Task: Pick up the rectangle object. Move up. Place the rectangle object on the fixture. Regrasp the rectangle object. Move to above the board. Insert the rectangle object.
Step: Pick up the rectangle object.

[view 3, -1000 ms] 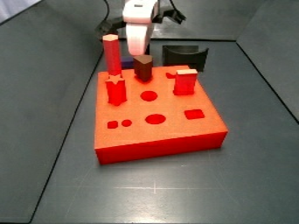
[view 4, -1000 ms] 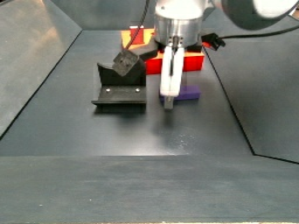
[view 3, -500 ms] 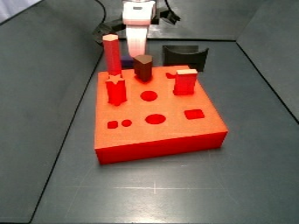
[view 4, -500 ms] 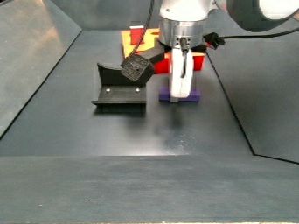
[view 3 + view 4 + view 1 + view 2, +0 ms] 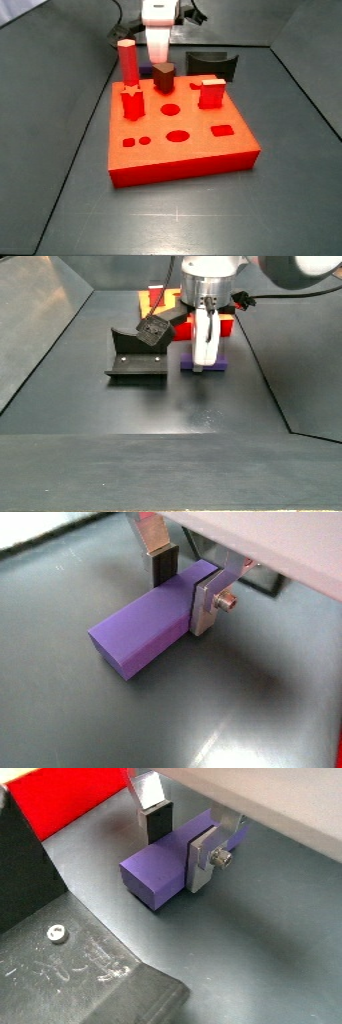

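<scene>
Gripping: the gripper has its two fingers closed on the sides of the rectangle object.
Rectangle object: lying on the dark floor, apparently flat.
Fixture: just beside it.
Board: close behind, pegs upright.

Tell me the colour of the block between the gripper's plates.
Blue-purple block, clearest in a wrist view, at the gripper.

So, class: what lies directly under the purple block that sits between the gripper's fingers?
The rectangle object rests on the dark grey floor, with the gripper astride its middle. Its underside is hidden.
</scene>
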